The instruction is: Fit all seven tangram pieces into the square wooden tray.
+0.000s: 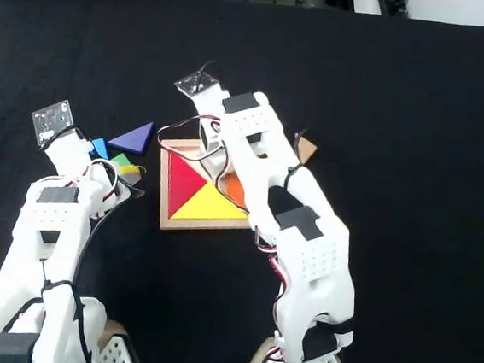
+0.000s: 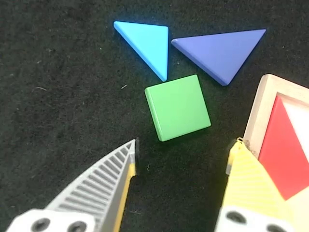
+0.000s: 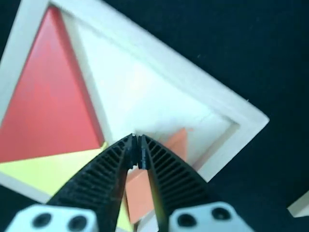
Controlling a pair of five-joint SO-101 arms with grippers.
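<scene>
A: Tray status?
B: Tray (image 1: 204, 222) holds red triangle (image 1: 182, 178), yellow triangle (image 1: 202, 205), orange pc (image 3: 179, 141). R gripper (image 3: 137, 145) pressed together over orange pc; its arm blocks much of tray from above.
A: Left?
B: L gripper (image 2: 185, 145) spread, green sq (image 2: 177, 107) just ahead, on cloth beside tray. Lt-blue triangle (image 2: 149, 43), dk-blue triangle (image 2: 219, 50) beyond it.

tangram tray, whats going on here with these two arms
The wooden tray already holds a red triangle, a yellow triangle and an orange piece. The right gripper, jaws shut, sits over the orange piece. The left gripper, jaws open, hovers by the green square, which lies outside the tray with a light blue triangle and a dark blue triangle.
</scene>
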